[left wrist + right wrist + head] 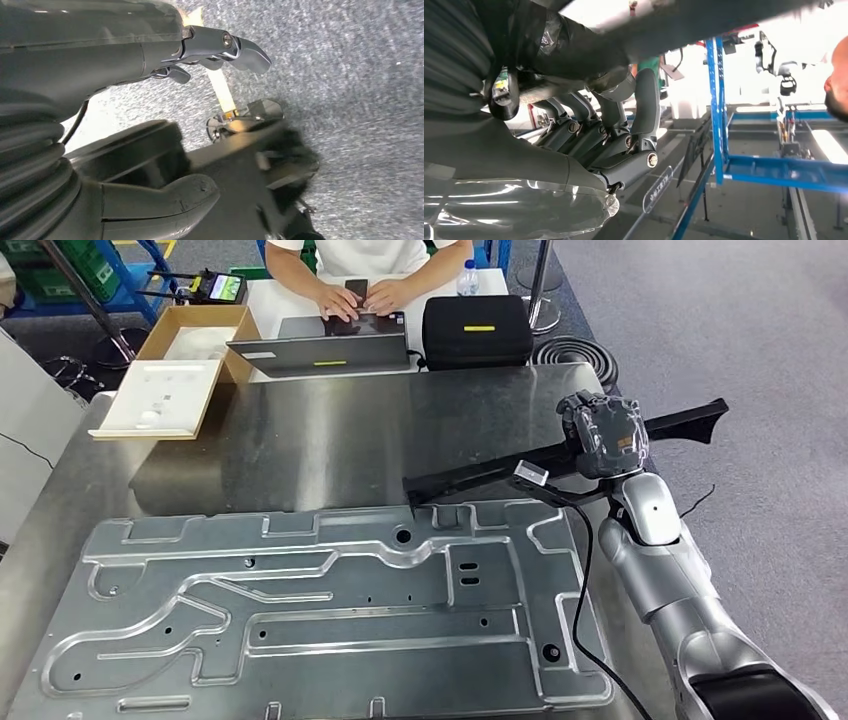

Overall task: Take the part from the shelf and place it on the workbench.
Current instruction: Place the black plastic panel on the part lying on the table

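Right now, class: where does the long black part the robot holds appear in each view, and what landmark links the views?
Head view: the black part slants across the right side, gripped by the right robot hand.
Right wrist view: it runs along the top.
Left wrist view: cannot pick it out; left robot hand over grey carpet.
Landmark: the right robot hand gripping it.

High head view; close, turned wrist views.

**R hand holds part over counter**

R hand (603,435) grips long black part (480,472) above steel counter (330,430), w/ far end past counter edge. Big stamped metal panel (310,610) lies near. Person types on laptop (325,345) behind; cardboard box (175,365) at left.
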Robot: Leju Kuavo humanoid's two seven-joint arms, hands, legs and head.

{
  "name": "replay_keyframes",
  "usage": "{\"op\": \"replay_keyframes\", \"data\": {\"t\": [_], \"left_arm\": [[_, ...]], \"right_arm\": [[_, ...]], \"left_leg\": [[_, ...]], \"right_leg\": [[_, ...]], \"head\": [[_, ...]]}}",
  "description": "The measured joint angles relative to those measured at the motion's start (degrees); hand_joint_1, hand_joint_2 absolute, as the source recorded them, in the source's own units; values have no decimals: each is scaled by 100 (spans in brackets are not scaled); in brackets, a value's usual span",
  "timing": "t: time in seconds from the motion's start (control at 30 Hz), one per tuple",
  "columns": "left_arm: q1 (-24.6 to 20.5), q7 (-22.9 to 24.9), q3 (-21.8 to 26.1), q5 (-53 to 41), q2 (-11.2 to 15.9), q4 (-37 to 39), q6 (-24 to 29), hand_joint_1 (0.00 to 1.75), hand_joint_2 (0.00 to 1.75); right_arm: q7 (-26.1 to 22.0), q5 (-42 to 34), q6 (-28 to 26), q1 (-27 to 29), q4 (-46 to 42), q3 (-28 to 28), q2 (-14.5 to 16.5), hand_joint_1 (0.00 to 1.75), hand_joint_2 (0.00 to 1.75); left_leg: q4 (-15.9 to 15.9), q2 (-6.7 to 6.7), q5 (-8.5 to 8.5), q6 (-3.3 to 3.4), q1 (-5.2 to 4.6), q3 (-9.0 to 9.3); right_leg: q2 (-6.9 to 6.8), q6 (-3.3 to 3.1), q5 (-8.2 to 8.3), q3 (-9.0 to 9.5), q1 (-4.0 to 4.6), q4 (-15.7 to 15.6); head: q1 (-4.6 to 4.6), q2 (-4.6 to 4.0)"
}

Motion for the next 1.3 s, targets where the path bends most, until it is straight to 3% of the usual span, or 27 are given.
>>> {"op": "replay_keyframes", "data": {"t": [0.03, 0.07, 0.1, 0.17, 0.23, 0.43, 0.5, 0.57, 0.6, 0.63, 0.7, 0.77, 0.83, 0.9, 0.97, 1.03, 1.1, 1.13, 1.17, 1.2, 1.23, 1.3], "left_arm": [[18, 15, 0, 6, 0, 0, -1, 0, 175], [42, 24, 0, 8, 0, 0, -1, 0, 175], [70, 35, 0, 9, 0, 0, -1, 0, 175], [119, 65, 0, 7, 0, 0, -1, 0, 175], [138, 96, 0, 6, -2, 0, -10, 0, 175], [126, 111, 0, 7, -4, 1, -30, 0, 175], [61, 103, 1, 14, -10, 1, -46, 0, 175], [-6, 74, 2, 27, -15, 0, -55, 0, 175], [-16, 60, 2, 32, -15, 0, -49, 0, 175], [-24, 53, 2, 33, -15, 0, -43, 0, 175], [-39, 46, 2, 32, -20, 0, -31, 0, 175], [-57, 24, 2, 27, -35, 0, -22, 0, 175], [-67, -12, 1, 15, -51, 0, -14, 0, 175], [-68, -37, 0, 8, -60, 0, -8, 0, 175], [-70, -46, 0, 7, -62, 0, -5, 0, 175], [-69, -51, 0, 6, -66, 0, -5, 0, 175], [-62, -52, 0, 4, -67, 1, -4, 0, 175], [-58, -52, 0, 4, -67, 1, -2, 0, 175], [-56, -52, 0, 4, -66, 1, 2, 0, 175], [-58, -52, 0, 4, -66, 0, 6, 0, 175], [-62, -52, 0, 4, -66, 0, 9, 0, 175], [-75, -52, 0, 7, -66, 0, 8, 0, 175]], "right_arm": [[1, 4, -1, 10, 18, 0, 7, 175, 175], [0, 10, -1, 20, 33, 0, 15, 175, 175], [-1, 17, -1, 28, 45, 0, 24, 175, 175], [-3, 30, -2, 33, 61, 0, 41, 175, 175], [-2, 41, -8, 30, 88, 1, 56, 175, 175], [-5, 54, -14, 42, 121, 2, 70, 175, 175], [-2, 74, -11, 30, 154, 5, 91, 175, 175], [8, 99, -9, 15, 207, 7, 104, 175, 175], [11, 109, -9, 16, 230, 7, 107, 175, 175], [11, 119, -10, 14, 248, 7, 109, 175, 175], [12, 136, -11, -10, 267, 7, 109, 175, 175], [13, 142, -14, -52, 275, 7, 110, 175, 175], [14, 142, -16, -83, 286, 7, 108, 175, 175], [15, 141, -16, -93, 293, 7, 106, 175, 175], [14, 141, -16, -96, 294, 7, 107, 175, 175], [13, 141, -17, -98, 296, 7, 107, 175, 175], [13, 141, -17, -92, 307, 7, 107, 175, 175], [13, 141, -16, -87, 316, 7, 107, 175, 175], [13, 141, -16, -84, 325, 7, 107, 175, 175], [13, 141, -16, -83, 331, 7, 107, 175, 175], [13, 141, -16, -84, 333, 7, 107, 175, 175], [13, 141, -16, -95, 336, 7, 107, 175, 175]], "left_leg": [[238, 0, -17, 4, 0, -154], [281, 0, 76, 15, -1, -217], [85, 0, 290, 36, -1, -171], [-640, -16, 806, 101, -13, 83], [-1087, -38, 1070, 146, -37, 234], [-1148, -46, 1088, 160, -67, 236], [-1319, -47, 1097, 239, -53, 269], [-1463, -45, 1103, 311, -29, 286], [-1452, -43, 1107, 310, -31, 274], [-1440, -41, 1113, 306, -33, 266], [-1408, -36, 1125, 287, -33, 257], [-1389, -31, 1151, 238, -40, 245], [-1403, -31, 1196, 165, -43, 239], [-1416, -36, 1214, 102, -50, 226], [-1287, -38, 1087, 64, -60, 161], [-756, -34, 736, 30, -46, -42], [19, -31, 376, -7, -31, -327], [247, -30, 316, -16, -29, -395], [256, -30, 370, -16, -30, -359], [23, -30, 524, -5, -30, -211], [-375, -32, 713, 16, -31, 10], [-1084, -41, 902, 71, -54, 412]], "right_leg": [[4, -11, -12, 8, 13, -2], [8, -19, -24, 24, 22, 2], [13, -21, -44, 52, 30, 7], [16, 1, -93, 104, 44, 21], [5, 43, -121, 107, 55, 37], [-14, 104, -96, 95, 38, 19], [-3, 192, -486, -134, 30, 588], [9, 267, -925, -431, 17, 1396], [8, 275, -899, -428, 14, 1475], [7, 276, -788, -323, 11, 1357], [2, 247, -499, 144, 11, 622], [4, 200, -390, 481, 46, 43], [12, 151, -391, 509, 84, -61], [7, 77, -340, 497, 52, -106], [-4, 5, -280, 494, 12, -154], [-13, -33, -254, 475, 15, -161], [-21, -48, -245, 448, 26, -148], [-21, -49, -244, 439, 32, -137], [-17, -48, -246, 434, 35, -124], [-9, -42, -251, 433, 36, -109], [-1, -31, -262, 434, 37, -91], [13, 9, -281, 408, 43, -61]], "head": [[0, 0], [0, 0], [-1, 0], [1, -1], [1, -1], [-1, 0], [1, 0], [5, 0], [5, 0], [4, 0], [4, 0], [4, 0], [4, -1], [2, 0], [-4, 0], [-10, 0], [-12, 0], [-13, 0], [-13, 0], [-13, 0], [-14, 0], [-14, 0]]}}
